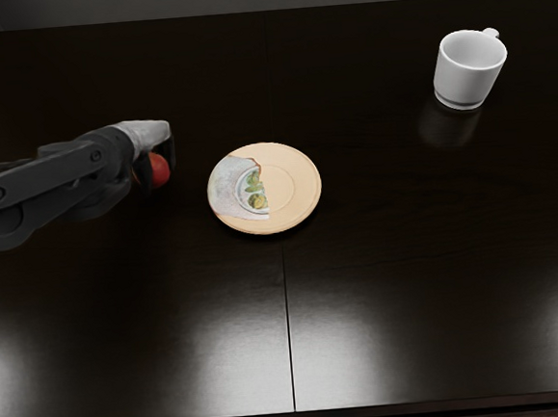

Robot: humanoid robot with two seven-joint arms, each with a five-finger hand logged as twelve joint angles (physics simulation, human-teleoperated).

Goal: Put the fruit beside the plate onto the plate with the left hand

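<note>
Items I count: one fruit [161,169], small, round, red; one plate [301,183], round, tan, a pale printed patch on its left half; one cup [469,63], white, glossy, at 2 o'clock; one dark glossy table [408,256]. Left hand [147,151]: fingers curled narrowly around the fruit, at the plate's 9 o'clock, just beside the rim

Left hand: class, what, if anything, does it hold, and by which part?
It cannot be told: the left hand covers the small round red fruit's top, beside the round tan plate, hiding any contact.
</note>
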